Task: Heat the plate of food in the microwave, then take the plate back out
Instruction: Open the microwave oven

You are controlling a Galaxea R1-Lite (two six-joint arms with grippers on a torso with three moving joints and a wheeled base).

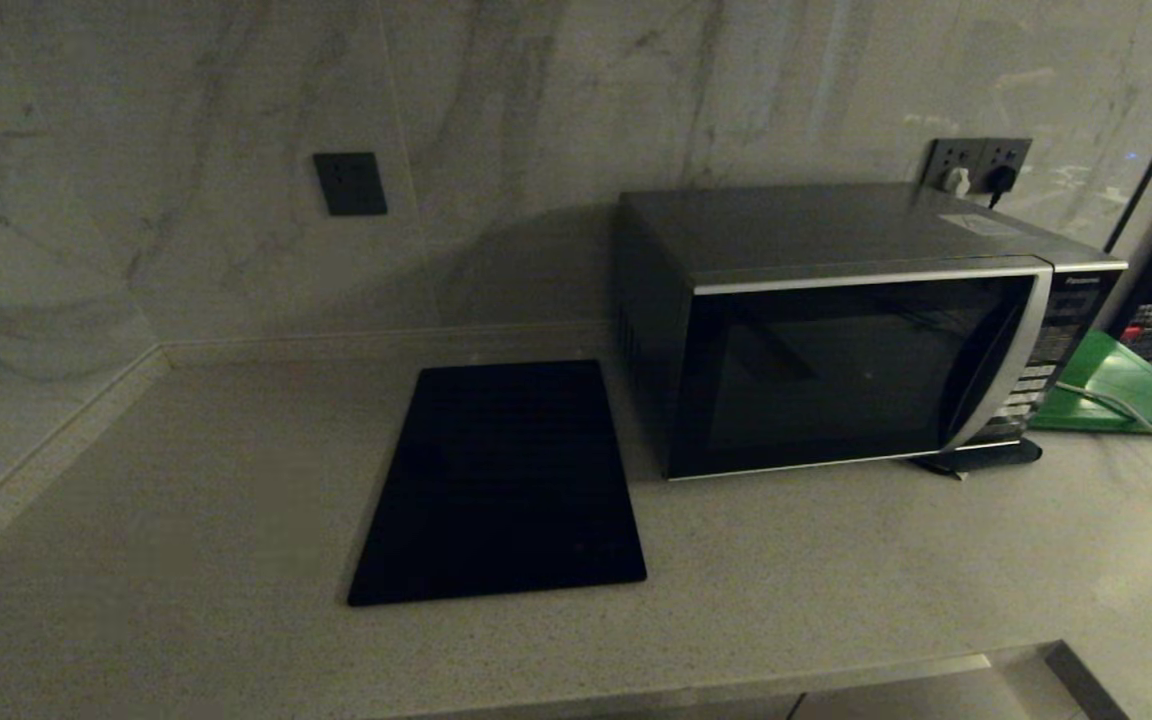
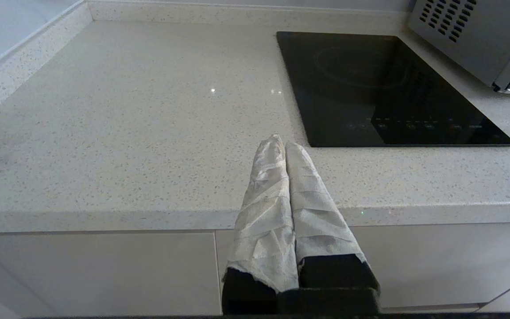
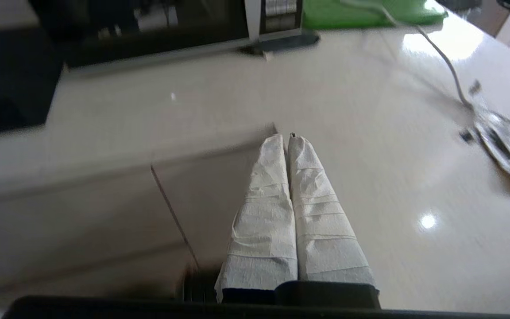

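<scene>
Both fingers pressed together; microwave [image 1: 841,330] door closed on the counter [image 1: 236,480].

white-wrapped jaws, seemingly cloth tape, black bases.

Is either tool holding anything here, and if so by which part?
Nothing is held. The left tool and right tool are both shut with nothing between their fingers.

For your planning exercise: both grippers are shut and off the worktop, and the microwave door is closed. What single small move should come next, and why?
Probably bring the right gripper up toward the microwave door to open it. The door is closed, no plate of food shows in any view, and the left gripper sits by the cooktop, farther off.
</scene>
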